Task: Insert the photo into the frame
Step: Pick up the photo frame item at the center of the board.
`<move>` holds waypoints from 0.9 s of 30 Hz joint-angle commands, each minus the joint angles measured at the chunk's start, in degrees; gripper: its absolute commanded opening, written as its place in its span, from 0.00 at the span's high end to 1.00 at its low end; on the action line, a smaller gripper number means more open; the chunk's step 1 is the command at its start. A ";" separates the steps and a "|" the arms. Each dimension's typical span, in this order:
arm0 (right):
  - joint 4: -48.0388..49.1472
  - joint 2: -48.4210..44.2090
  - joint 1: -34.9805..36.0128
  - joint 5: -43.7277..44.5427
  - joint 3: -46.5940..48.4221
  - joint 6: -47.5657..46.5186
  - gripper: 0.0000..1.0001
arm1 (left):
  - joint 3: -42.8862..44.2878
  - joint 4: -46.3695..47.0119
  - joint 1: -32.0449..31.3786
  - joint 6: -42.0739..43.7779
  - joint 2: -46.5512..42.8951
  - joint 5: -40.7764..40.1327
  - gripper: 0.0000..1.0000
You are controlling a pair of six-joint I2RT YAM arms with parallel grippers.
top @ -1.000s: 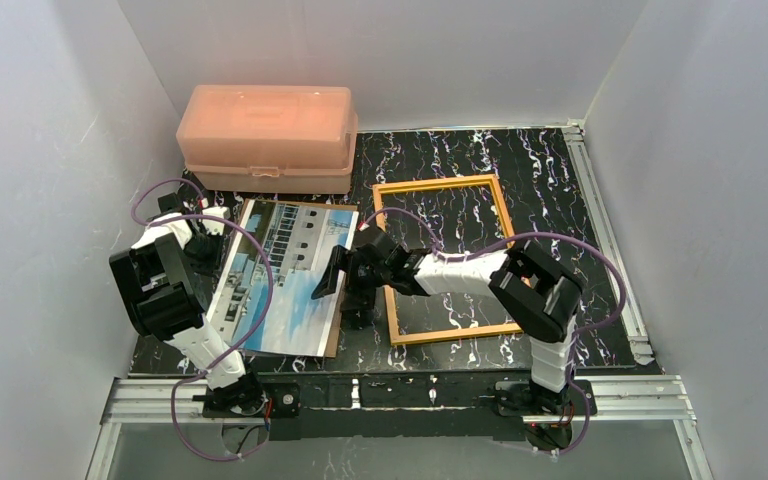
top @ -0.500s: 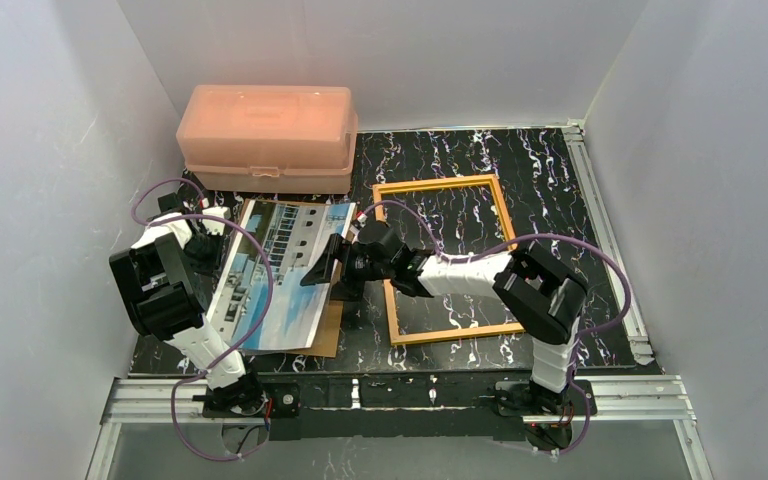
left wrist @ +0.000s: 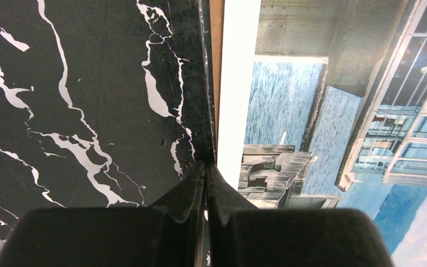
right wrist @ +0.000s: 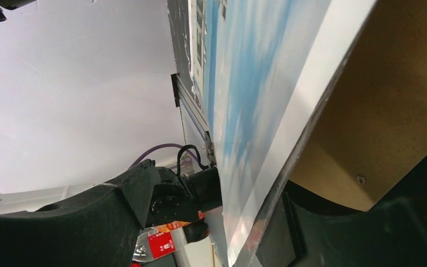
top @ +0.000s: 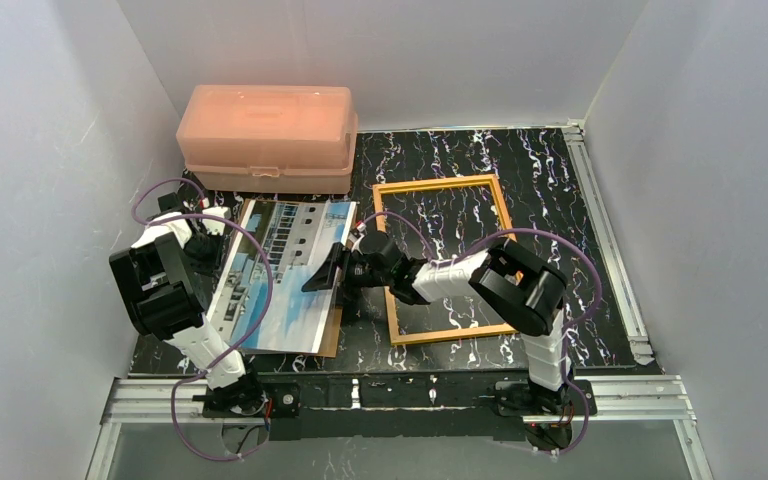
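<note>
Black with white veining, the bench [top: 560, 200] filled my overhead view, which I read as a clock face with 12 at the far wall.

My left arm sat folded at 9 o'clock, elbow raised, wrist turned down at the left edge of the photo [top: 280, 275]. The left pincer [left wrist: 204, 167] was clenched. Its tips were pressed together right at the seam where the print's white border met the brown backing board [top: 331, 336]. I couldn't tell whether any paper sat between them.

My right arm reached in from 5 o'clock, forearm low, crossing the left rail of the frame [top: 435, 182] and pointing toward 9 o'clock. The right pincer [top: 330, 270] stood released, jaws apart, one finger on either side of the photo's right edge. The wrist view showed a strip of white wall between one finger and the sheet.

The photo lay print-up at 8 o'clock over the backing board, with its right edge lifted clear of the board. The frame lay flat just right of centre, toward 3 o'clock, apart from the photo, with marble pattern showing through its opening.

A red label [right wrist: 161, 243] near the far arm carried print too small for me to read.

A pink box [top: 265, 135] sat at 11 o'clock by the far wall. White walls [top: 720, 150] closed three sides. Metal rails [top: 610, 250] ran along the 3 o'clock side and the near edge, and purple cables [top: 560, 238] looped off both arms.
</note>
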 commanded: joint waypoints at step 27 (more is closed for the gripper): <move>15.19 -10.78 -3.69 -1.78 -11.40 3.77 0.68 | -0.76 -5.73 -0.73 -0.28 2.47 1.27 1.00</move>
